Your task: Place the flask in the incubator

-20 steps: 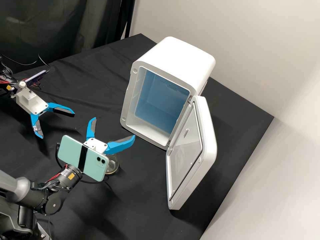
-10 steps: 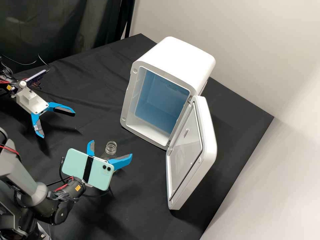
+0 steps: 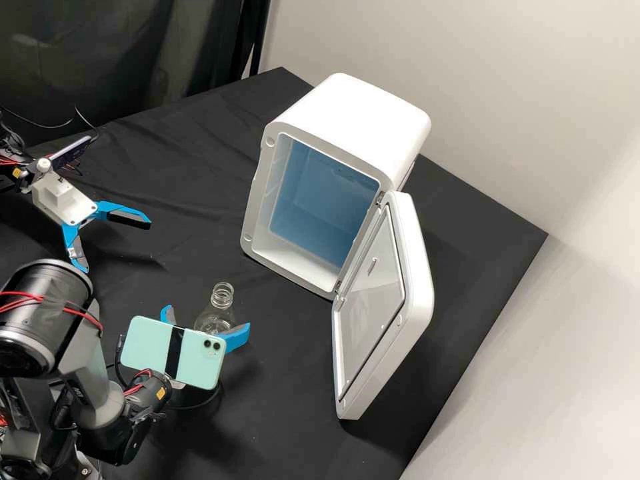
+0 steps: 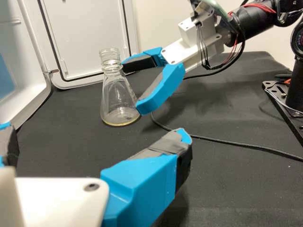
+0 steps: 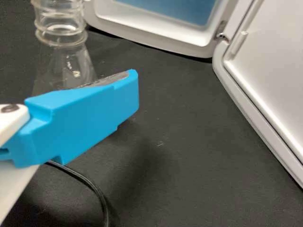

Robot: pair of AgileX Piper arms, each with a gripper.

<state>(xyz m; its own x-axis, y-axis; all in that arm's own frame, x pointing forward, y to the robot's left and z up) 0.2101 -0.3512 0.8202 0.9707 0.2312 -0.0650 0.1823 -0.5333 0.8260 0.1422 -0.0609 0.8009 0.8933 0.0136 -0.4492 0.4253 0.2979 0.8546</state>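
Observation:
A clear conical flask (image 3: 216,312) stands upright on the black bench in front of the open white incubator (image 3: 347,123). My right gripper (image 3: 205,321) is open and low at the bench, its blue fingertips just short of the flask's lower body. The left wrist view has the flask (image 4: 115,94) just ahead of those fingertips (image 4: 160,87). In the right wrist view one finger (image 5: 90,113) shows in front of the flask (image 5: 64,52). My left gripper (image 3: 112,245) hangs open and holds nothing at the bench's left, well away from the flask.
The incubator door (image 3: 390,313) swings out to the right, and its blue chamber (image 3: 320,200) faces the flask. A teal phone-like camera (image 3: 173,350) rides on the right wrist. A black cable (image 4: 227,142) trails over the bench. The bench edge runs along the right.
My right gripper has dropped and drawn back toward the front, uncovering the flask, and now points at it from low down, just short of it. The left gripper has hardly moved.

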